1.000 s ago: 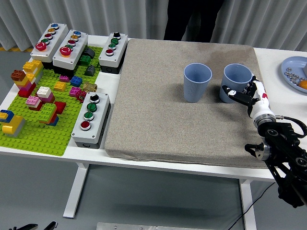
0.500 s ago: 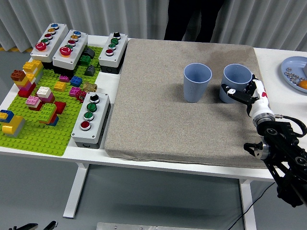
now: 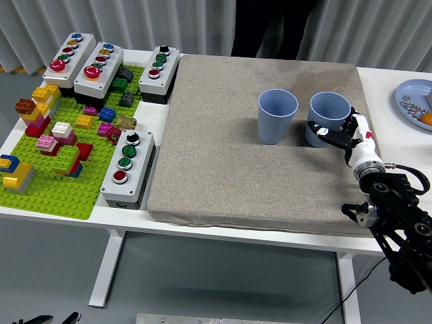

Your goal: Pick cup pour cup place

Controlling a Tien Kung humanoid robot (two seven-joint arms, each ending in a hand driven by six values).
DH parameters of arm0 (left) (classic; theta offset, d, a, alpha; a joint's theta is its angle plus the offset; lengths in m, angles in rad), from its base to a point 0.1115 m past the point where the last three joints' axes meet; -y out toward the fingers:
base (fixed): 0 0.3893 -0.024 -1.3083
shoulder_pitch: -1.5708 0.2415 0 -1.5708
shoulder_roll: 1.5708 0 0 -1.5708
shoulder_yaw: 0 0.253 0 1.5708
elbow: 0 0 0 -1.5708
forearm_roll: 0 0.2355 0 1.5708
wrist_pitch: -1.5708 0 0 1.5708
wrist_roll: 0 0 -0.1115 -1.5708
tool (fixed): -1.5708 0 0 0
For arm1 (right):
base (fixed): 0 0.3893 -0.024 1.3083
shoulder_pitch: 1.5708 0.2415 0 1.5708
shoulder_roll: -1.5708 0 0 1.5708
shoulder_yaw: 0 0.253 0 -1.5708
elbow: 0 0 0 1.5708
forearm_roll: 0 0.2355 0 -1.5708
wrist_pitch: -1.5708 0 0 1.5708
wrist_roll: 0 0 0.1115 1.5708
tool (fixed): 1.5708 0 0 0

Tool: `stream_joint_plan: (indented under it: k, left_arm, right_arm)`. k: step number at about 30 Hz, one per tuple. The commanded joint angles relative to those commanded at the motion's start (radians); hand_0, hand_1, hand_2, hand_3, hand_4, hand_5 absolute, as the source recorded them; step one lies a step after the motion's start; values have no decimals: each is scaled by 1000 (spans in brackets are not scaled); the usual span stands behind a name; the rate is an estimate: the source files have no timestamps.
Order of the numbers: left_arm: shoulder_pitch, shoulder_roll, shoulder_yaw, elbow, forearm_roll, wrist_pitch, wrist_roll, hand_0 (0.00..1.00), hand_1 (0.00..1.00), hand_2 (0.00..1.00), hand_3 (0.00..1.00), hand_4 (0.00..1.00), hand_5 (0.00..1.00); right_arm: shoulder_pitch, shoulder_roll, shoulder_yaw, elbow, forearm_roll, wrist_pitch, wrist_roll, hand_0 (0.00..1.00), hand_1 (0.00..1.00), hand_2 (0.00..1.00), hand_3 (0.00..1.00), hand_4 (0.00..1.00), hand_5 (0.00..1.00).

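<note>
In the head view, a grey mat (image 3: 256,142) is being shown spread over most of the white table (image 3: 158,118), and two blue cups are being carried upright on it toward its far right part. The left cup (image 3: 277,115) is standing alone near the middle of the mat's far half, clear of any hand. The right cup (image 3: 328,119) is standing just beside it, apart from it, and is being gripped at its right side by the right hand (image 3: 345,133), whose black fingers (image 3: 329,131) are being curled against the cup's near wall; whether the far side is also being clasped cannot be told. The right arm (image 3: 395,223) is being brought in from the lower right corner, past the table's near edge. At the far right edge a blue plate (image 3: 409,101) is being seen, partly cut off, with small pieces on it. To the left of the mat a green baseplate (image 3: 67,189) is being covered with coloured bricks, and four grey button boxes are being kept around it, one of them (image 3: 127,169) just beside the mat's left edge. At the far side a person in dark clothing (image 3: 273,27) is being seen standing before the curtain.
</note>
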Motion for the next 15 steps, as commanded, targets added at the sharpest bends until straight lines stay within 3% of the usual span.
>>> stream_joint_plan:
  k: [13, 14, 15]
  left_arm:
    - [-3, 0, -4, 0, 3, 0, 0, 764, 783, 830, 714, 507, 984]
    - [-3, 0, -5, 0, 3, 0, 0, 764, 783, 829, 714, 507, 984]
    - [-3, 0, -5, 0, 3, 0, 0, 764, 783, 829, 714, 507, 984]
  right_arm:
    - [5, -8, 2, 21, -23, -5, -8, 809, 730, 630, 771, 832, 187]
    - [6, -9, 1, 22, -24, -6, -7, 801, 718, 622, 767, 700, 60]
    - [7, -11, -1, 25, -26, -7, -5, 801, 718, 622, 767, 700, 60]
